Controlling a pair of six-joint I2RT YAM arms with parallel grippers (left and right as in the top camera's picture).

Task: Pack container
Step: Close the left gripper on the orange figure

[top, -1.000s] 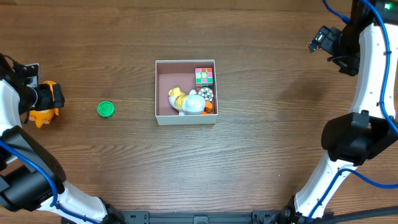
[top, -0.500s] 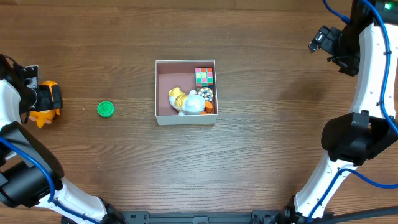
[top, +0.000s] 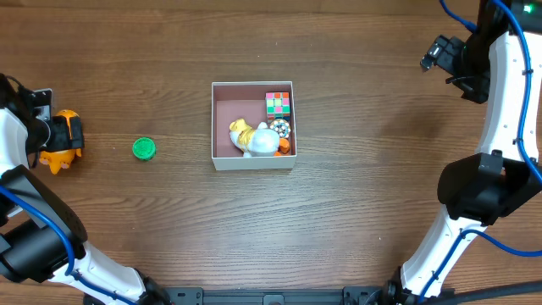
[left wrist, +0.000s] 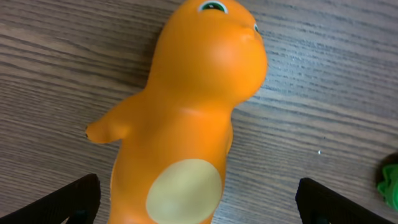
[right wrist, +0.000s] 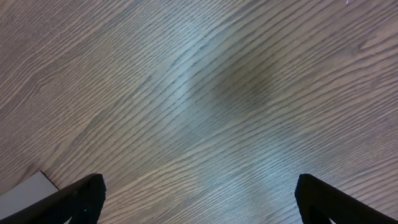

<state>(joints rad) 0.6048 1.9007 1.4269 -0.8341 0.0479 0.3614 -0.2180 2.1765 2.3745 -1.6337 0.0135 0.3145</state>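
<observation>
Several toys (top: 261,140) inside the container (top: 251,163)

The left arm (top: 10,140) and the right arm (top: 506,80) are both made of smooth white links joined by bulky, rounded black joints. A thin blue cable (top: 456,14) runs along each arm. A small green light (top: 506,8) shines near the top of the right arm. The left pincer (top: 68,133) and the right pincer (top: 437,54) are black. Seen from the wrists, their fingers (left wrist: 68,199) are dark, flat wedges with straight edges.
</observation>
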